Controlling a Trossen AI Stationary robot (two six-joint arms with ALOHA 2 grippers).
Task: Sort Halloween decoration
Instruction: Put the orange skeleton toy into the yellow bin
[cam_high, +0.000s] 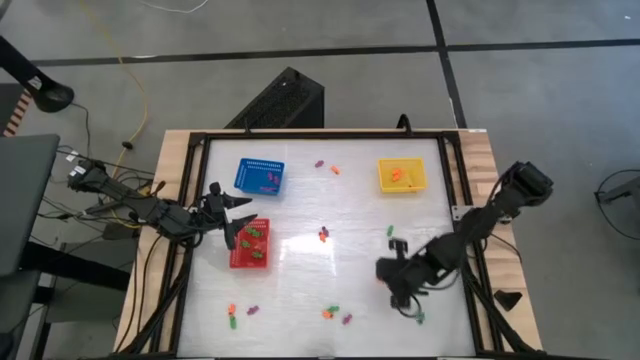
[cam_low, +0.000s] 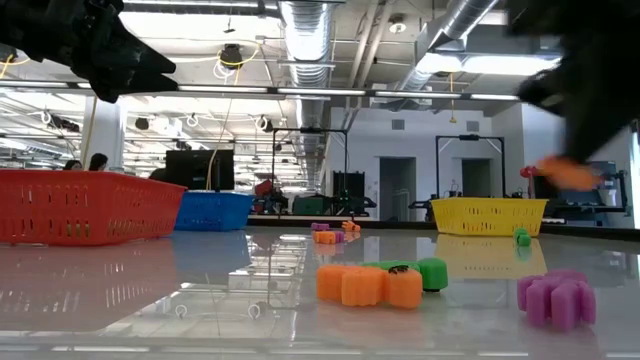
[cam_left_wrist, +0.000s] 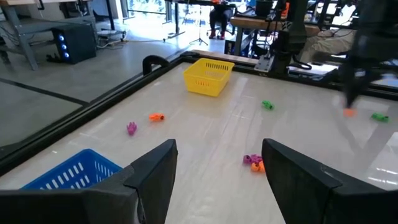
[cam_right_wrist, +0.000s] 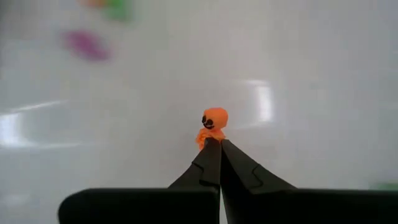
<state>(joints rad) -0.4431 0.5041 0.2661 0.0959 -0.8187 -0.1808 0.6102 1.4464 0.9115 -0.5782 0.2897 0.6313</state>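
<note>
The right hand (cam_right_wrist: 214, 144) pinches 1 small orange trinket (cam_right_wrist: 213, 124) over the bench (cam_high: 300, 290). The left hand (cam_high: 232, 215) hangs open beside the red basket (cam_high: 250, 256).

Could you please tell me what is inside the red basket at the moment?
In the high view the red basket holds a few small green trinkets, with what may be one orange piece. The left gripper overhangs its upper edge, so anything beneath its fingers is hidden.

Your high camera looked straight down on the whole bench (cam_high: 300, 280). Your low one sat at bench-top level, facing the room. Each wrist camera looked past its own fingers, close in. High, low and left-wrist views shared the yellow basket (cam_high: 402, 176).
</note>
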